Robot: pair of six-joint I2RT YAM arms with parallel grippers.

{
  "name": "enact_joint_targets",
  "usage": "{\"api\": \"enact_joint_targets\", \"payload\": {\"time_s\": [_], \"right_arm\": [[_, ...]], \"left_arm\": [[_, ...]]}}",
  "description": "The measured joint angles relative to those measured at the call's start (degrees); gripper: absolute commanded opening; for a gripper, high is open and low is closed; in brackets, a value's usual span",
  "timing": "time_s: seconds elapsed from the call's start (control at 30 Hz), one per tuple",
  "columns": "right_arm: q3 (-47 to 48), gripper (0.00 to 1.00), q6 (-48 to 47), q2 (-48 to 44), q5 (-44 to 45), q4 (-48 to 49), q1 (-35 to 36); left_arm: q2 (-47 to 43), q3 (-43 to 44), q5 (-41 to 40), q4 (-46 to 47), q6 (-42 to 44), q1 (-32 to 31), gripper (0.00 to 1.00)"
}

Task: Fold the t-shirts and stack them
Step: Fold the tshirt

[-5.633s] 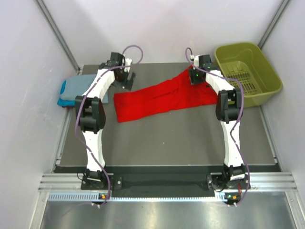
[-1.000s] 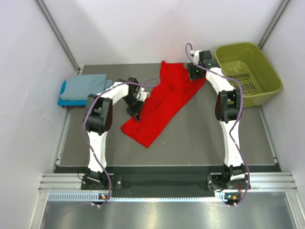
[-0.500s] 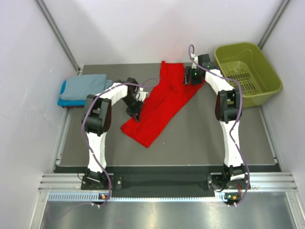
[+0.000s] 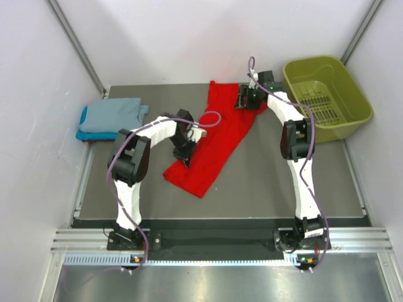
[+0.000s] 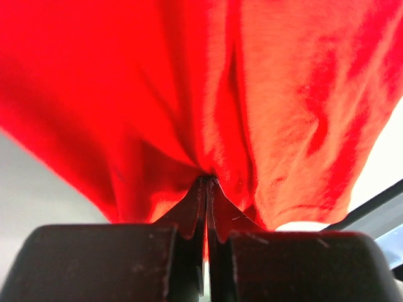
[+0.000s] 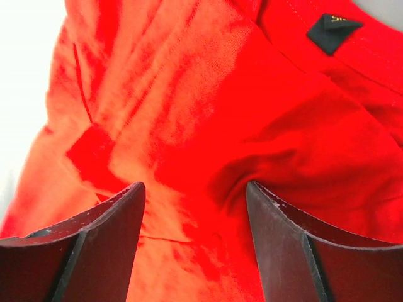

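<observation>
The red t-shirt (image 4: 217, 129) lies crumpled in a diagonal band across the grey table (image 4: 264, 182), collar end at the back. My left gripper (image 4: 187, 155) is shut on a pinch of its cloth near the lower end; in the left wrist view the jaws (image 5: 206, 184) meet on bunched red fabric (image 5: 283, 126). My right gripper (image 4: 245, 98) hovers open over the collar end. In the right wrist view its fingers (image 6: 119, 214) straddle wrinkled red cloth (image 6: 189, 113) without holding it, and the black neck label (image 6: 334, 26) shows. A folded grey-blue t-shirt (image 4: 116, 113) rests on a turquoise one (image 4: 82, 130) at the left.
An olive-green plastic basket (image 4: 352, 94) stands at the back right, on the table's corner. White walls close in both sides and the back. A metal rail (image 4: 208, 242) runs along the near edge by the arm bases.
The left gripper has carried its pinch of red cloth a little right and nearer, shifting the shirt's lower end. The right gripper has slid left over the collar end, still open.
</observation>
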Motion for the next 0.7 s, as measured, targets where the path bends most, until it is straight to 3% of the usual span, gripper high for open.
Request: {"api": "enact_joint_targets", "payload": {"time_s": [0.27, 0.7], "right_arm": [[3.5, 0.68, 2.2, 2.9, -2.8, 2.6, 2.7], [4.9, 0.69, 2.4, 4.3, -2.6, 7.8, 4.1]], "left_arm": [[-2.2, -2.8, -3.7, 0.6, -1.0, -9.1, 0.0], [-2.3, -2.6, -7.6, 0.2, -1.7, -15.9, 0.0]]}}
